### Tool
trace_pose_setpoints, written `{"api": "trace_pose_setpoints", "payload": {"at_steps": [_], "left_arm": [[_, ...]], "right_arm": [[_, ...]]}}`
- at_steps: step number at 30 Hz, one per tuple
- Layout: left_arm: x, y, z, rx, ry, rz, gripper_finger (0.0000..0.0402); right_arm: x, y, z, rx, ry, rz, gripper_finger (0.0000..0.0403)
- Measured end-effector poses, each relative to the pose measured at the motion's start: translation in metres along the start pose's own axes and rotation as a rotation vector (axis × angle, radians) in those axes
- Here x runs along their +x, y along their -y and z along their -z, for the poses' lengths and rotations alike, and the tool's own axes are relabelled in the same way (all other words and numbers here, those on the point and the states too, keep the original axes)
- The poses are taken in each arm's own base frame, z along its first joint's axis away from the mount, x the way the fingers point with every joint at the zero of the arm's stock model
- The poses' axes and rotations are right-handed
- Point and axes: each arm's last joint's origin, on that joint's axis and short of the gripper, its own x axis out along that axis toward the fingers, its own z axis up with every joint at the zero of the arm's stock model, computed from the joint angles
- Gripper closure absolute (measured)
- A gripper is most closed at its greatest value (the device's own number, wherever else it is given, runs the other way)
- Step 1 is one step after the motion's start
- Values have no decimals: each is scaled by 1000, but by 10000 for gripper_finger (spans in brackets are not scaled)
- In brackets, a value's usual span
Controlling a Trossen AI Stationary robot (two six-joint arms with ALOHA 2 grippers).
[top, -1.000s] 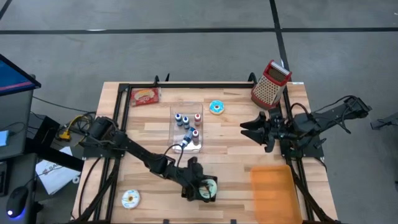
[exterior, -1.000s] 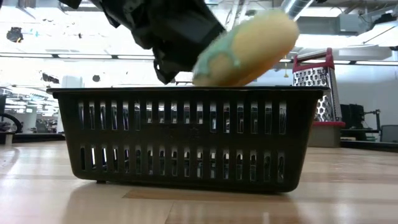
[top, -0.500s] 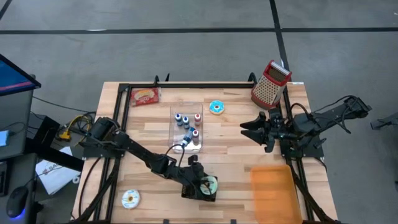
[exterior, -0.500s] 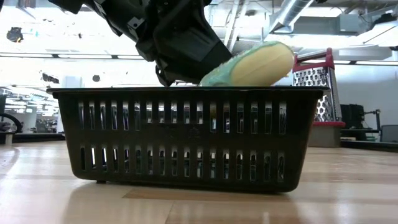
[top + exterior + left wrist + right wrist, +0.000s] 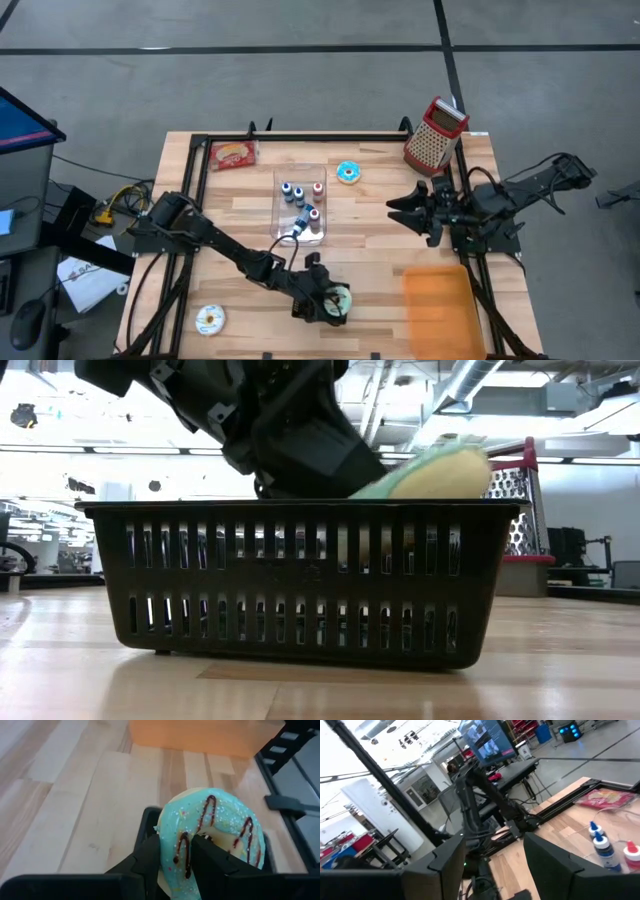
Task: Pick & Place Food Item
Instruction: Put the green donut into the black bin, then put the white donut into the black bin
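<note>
the left gripper is pinching a teal-iced ring doughnut with dark drizzle and sprinkles, its two dark fingers clamped on the doughnut's edge, one at its outer rim and one in its hole. in the low view the doughnut sits tilted right at the top rim of a black slatted plastic basket, its lower part dipping behind the basket wall while the rest shows above. seen from above, this gripper and the basket are at the near edge of the wooden slatted worktop, about midway across it. to the right of the basket lies an orange rectangular tray; to its left, at the near left corner, lies a white-iced ring doughnut. farther back, in the middle, a clear tray of small dropper bottles with blue and red caps rests on the worktop, with a blue-iced ring doughnut just right of it, a red packet of food at the far left, and a metal box grater with a red handle at the far right. the right gripper hangs above the worktop's right side with its fingers spread and nothing between them.
</note>
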Motion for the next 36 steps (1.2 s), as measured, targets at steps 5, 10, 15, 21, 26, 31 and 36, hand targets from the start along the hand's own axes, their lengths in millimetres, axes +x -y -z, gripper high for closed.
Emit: {"api": "trace_pose_setpoints", "payload": {"at_steps": [5,10,15,21,26,31,36], "left_arm": [[-1,0,-2,-4,1,12,290],[-1,0,-1,-6,0,13,249],[-1,0,-1,-6,-1,13,223],[-1,0,0,-1,-18,15,220],[-1,-1,4,-14,-57,10,220],[-2,1,5,-11,-64,15,220],[-7,1,-2,-19,-42,18,220]], "right_arm": [[-2,-3,3,-3,-18,-16,210],[-2,-3,3,-3,-18,-15,210],[-2,-3,3,-3,-18,-15,210],[-2,-3,3,-3,-18,-15,210],[-2,-3,3,-3,-18,-15,210],[-2,-3,3,-3,-18,-15,210],[-2,-3,3,-3,-18,-15,210]]}}
